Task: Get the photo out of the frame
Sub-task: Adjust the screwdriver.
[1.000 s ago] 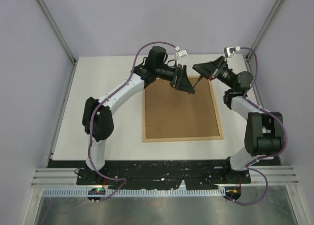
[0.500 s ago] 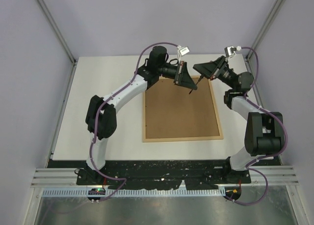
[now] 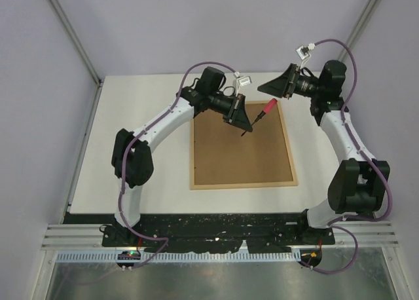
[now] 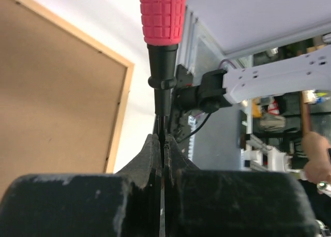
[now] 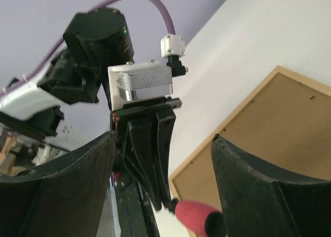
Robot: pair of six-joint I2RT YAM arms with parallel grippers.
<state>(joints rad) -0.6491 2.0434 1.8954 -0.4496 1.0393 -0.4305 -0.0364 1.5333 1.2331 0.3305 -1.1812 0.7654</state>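
Observation:
The frame lies back up on the table, its brown board facing me; the photo is hidden under it. A small red-handled screwdriver hangs over the frame's far edge. My left gripper is shut on its thin dark shaft, and the left wrist view shows the jaws pressed together below the red handle. My right gripper stands open, apart from the handle, up and to the right. In the right wrist view its fingers spread wide around the sight of the screwdriver.
The white table stretches left of the frame. Metal posts and pale walls close in the back and sides. Purple cables loop above both arms. The frame's corner lies below the right wrist.
My left gripper shut on the screwdriver's shaft. My right gripper opened and let go of the red handle. The screwdriver now hangs from the left gripper alone.

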